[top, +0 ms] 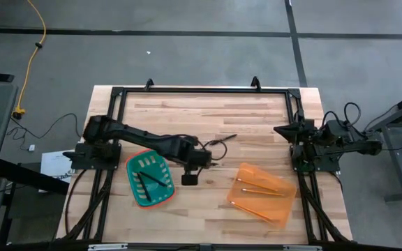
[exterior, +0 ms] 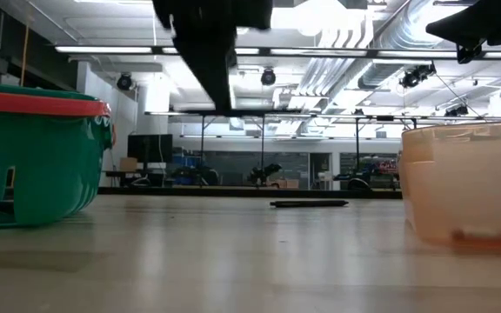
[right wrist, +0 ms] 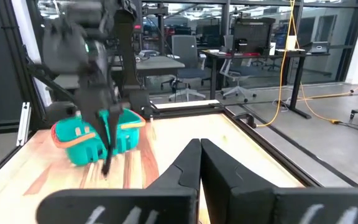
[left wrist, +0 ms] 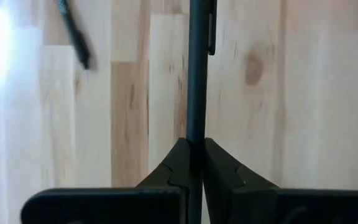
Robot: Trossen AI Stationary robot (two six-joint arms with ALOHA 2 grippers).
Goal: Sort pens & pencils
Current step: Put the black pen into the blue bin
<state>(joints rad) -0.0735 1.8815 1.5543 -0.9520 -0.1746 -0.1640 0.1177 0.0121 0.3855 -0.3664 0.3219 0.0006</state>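
Observation:
My left gripper hangs over the table's middle, pointing steeply down, shut on a dark pen with a clip at its far end. A second dark pen lies flat on the wood just beyond it. The green basket to the gripper's left holds two dark pens. The orange tray to its right holds orange-tan pencils. My right gripper waits shut at the table's right edge. My left gripper pinches the pen's shaft between its two fingers, away from the clip end. The fingers come from above, slanting down, and the pen lies crosswise to them, sticking out on both sides. The pen is held about level across the fingertips, clear of the table.
Bare wood lies between the basket and the tray. A black metal frame runs round the table's far and side edges. A black cable loops from the left wrist near the loose pen.

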